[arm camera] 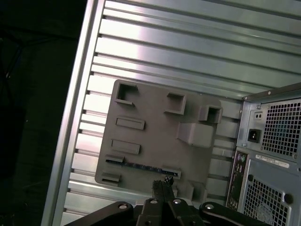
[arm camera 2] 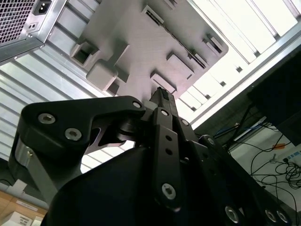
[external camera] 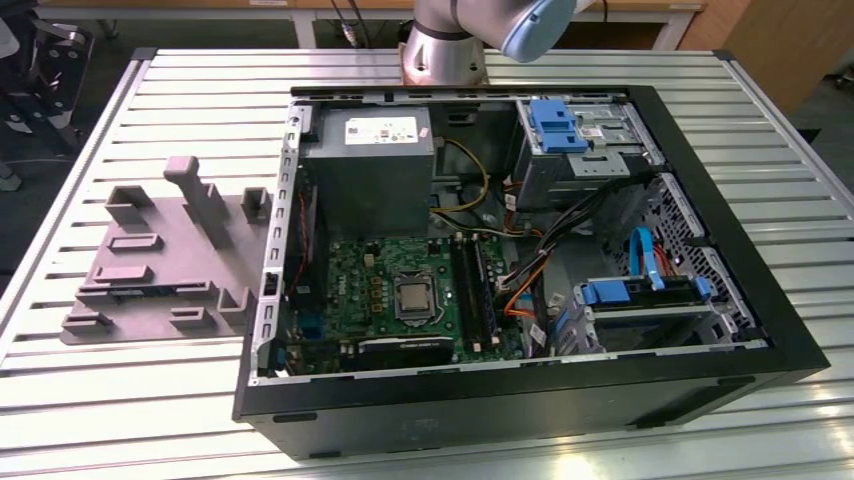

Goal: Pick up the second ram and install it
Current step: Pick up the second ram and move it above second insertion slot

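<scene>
The second ram (arm camera: 141,165) is a thin dark stick with small chips. It stands on its long edge in a long slot near one edge of the grey moulded tray (arm camera: 155,127). In the exterior view the ram shows as a dark strip (external camera: 144,290) in the tray (external camera: 147,250), on that view's left. My gripper (arm camera: 162,182) hangs well above the tray, its tips over the end of the ram nearer the computer case. The two fingers are pressed together with nothing between them. The second wrist view shows the shut gripper (arm camera 2: 162,92) pointing at the tray (arm camera 2: 141,42).
An open computer case (external camera: 747,330) lies on the slatted metal table (external camera: 160,400), on the exterior view's right. Inside are a green motherboard (external camera: 387,280), long black memory slots (external camera: 470,285), a power supply (external camera: 367,160) and cables. The arm's base (external camera: 441,50) stands behind the case.
</scene>
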You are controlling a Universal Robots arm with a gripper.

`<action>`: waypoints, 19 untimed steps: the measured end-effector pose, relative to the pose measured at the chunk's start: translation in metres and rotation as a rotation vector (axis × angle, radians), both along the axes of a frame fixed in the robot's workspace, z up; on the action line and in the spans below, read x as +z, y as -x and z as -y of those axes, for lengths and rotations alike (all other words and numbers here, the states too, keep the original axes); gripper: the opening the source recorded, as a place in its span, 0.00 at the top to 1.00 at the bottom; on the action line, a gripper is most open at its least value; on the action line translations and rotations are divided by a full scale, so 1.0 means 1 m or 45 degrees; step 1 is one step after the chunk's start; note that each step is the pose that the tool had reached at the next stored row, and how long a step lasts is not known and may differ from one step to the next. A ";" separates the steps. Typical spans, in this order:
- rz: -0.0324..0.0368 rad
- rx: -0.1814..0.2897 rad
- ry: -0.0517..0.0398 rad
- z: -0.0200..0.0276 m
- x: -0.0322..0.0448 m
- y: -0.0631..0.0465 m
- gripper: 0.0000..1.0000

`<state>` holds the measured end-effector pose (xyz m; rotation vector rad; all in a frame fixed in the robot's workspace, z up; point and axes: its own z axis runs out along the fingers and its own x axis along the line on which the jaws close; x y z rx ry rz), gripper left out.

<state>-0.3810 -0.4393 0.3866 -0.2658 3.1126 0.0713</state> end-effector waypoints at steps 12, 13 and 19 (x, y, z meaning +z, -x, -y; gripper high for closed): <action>0.0001 0.013 0.000 0.0000 -0.0001 0.000 0.89; 0.0001 0.017 0.000 0.0000 0.0000 0.000 0.89; 0.0001 0.041 0.000 0.0000 0.0000 0.000 0.89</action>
